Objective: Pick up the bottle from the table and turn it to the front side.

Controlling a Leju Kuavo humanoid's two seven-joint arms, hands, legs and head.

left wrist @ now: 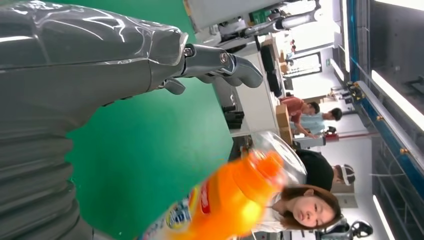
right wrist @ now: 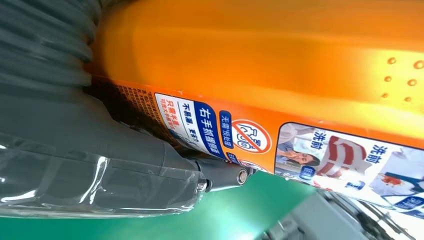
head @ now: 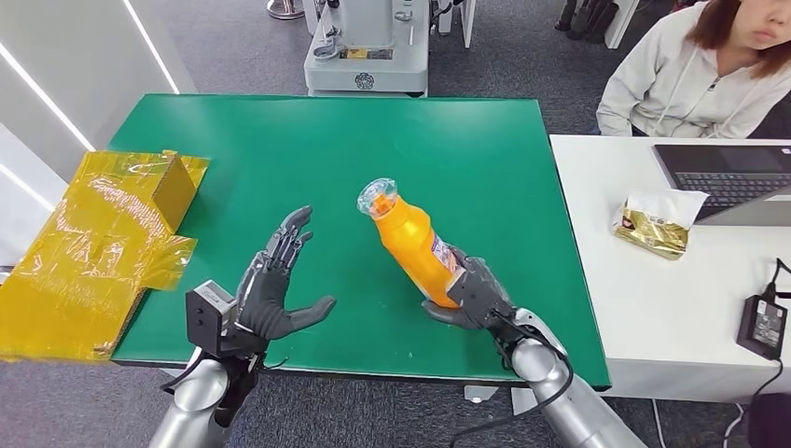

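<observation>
The pick-up looks done and the turning step is in hand: the robot's right hand [head: 473, 297] is clamped round the lower body of the orange plastic bottle with a clear cap [head: 413, 241], holding it tilted above the green table top [head: 280, 149], cap pointing away from the robot and leaning toward the left hand. In the right wrist view the grey fingers press against the bottle's printed label [right wrist: 260, 137], with blue and white text panels and small pictures facing that camera; I judge this to be the back label, so the front probably faces elsewhere. The next move likely calls for rolling the bottle about its long axis, either by the wrist or by passing it across, without loosening the hold on the smooth, rounded plastic, which could slip. The left hand [head: 277, 291] hovers over the table just beside the bottle, empty, fingers spread apart, palm turned toward it. A box covered in yellow tape [head: 98, 247] lies over the table's left edge, well apart from the bottle
</observation>
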